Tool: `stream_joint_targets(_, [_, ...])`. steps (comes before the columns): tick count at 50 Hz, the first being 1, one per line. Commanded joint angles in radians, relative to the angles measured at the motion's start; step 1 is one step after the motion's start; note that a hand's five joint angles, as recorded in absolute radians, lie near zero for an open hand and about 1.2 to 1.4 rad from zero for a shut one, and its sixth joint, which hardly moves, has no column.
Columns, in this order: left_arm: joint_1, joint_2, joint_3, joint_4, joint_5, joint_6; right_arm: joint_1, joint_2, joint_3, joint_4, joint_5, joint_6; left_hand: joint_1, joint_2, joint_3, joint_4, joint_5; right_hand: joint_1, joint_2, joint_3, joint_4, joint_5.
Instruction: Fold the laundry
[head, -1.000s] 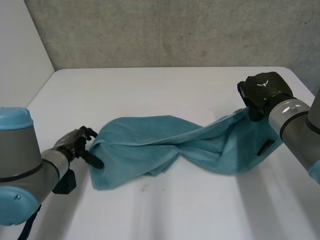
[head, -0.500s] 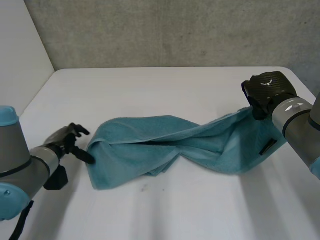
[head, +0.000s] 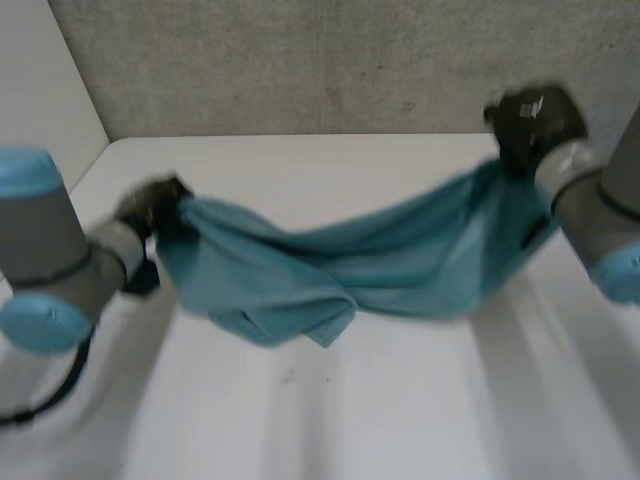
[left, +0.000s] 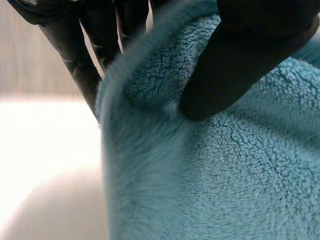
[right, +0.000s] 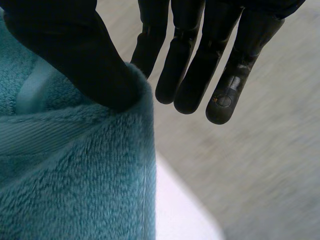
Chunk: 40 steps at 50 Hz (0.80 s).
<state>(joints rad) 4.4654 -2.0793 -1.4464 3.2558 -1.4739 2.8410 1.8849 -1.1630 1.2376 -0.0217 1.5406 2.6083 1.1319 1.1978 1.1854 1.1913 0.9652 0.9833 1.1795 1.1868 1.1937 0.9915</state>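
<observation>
Left arm: the left hand is closed on one end of the teal towel. In the left wrist view the thumb presses into the pile from one side, and the fingers stand behind the folded edge on the other side. The cloth is pinched between them.

Towel: it is strung between the two hands and clear of the white surface at both ends. It sags below hand level in the span between them. A bunched fold with a loose corner hangs lowest, nearer the left hand. I cannot tell whether that fold touches the surface.

Right arm: the right hand has the other end of the towel, and the cloth falls from under its palm. In the right wrist view the thumb bears on the towel's rolled edge, with the nearest finger just behind that edge. The remaining fingers are straight, spread a little, and clear of the cloth. The grip is a thumb pinch only.
</observation>
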Motion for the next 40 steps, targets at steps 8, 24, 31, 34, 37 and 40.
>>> stream_joint_targets(8, [0.006,0.162,0.489,0.260,0.009,0.435,0.000,-0.056,-0.314,-0.489,0.081,0.156,0.264,0.198,0.211,0.205,0.257,0.413,0.217,0.209,0.203,0.230])
stream_joint_targets(24, [0.017,0.240,-0.162,0.409,0.020,0.586,-0.115,-0.302,0.457,-0.566,-0.206,0.260,0.264,0.198,0.211,0.205,0.257,0.413,0.217,0.209,0.203,0.230])
stream_joint_targets(31, [0.021,0.068,-0.310,0.410,0.017,0.716,-0.121,-0.268,0.643,-0.503,-0.296,0.205,0.264,0.198,0.211,0.205,0.257,0.413,0.217,0.209,0.203,0.230])
stream_joint_targets(34, [0.029,0.010,-0.328,0.400,0.017,0.767,-0.122,-0.184,0.661,-0.445,-0.300,0.116,0.264,0.198,0.211,0.205,0.257,0.413,0.217,0.209,0.203,0.230])
stream_joint_targets(37, [0.031,0.001,-0.339,0.392,0.015,0.801,-0.127,-0.138,0.652,-0.386,-0.297,0.017,-0.047,-0.113,-0.101,-0.106,-0.055,0.413,0.217,0.209,0.203,0.230])
stream_joint_targets(40, [0.032,0.002,-0.342,0.383,0.015,0.813,-0.130,-0.135,0.635,-0.354,-0.290,-0.045,-0.237,-0.303,-0.290,-0.296,-0.245,0.413,0.217,0.209,0.203,0.230])
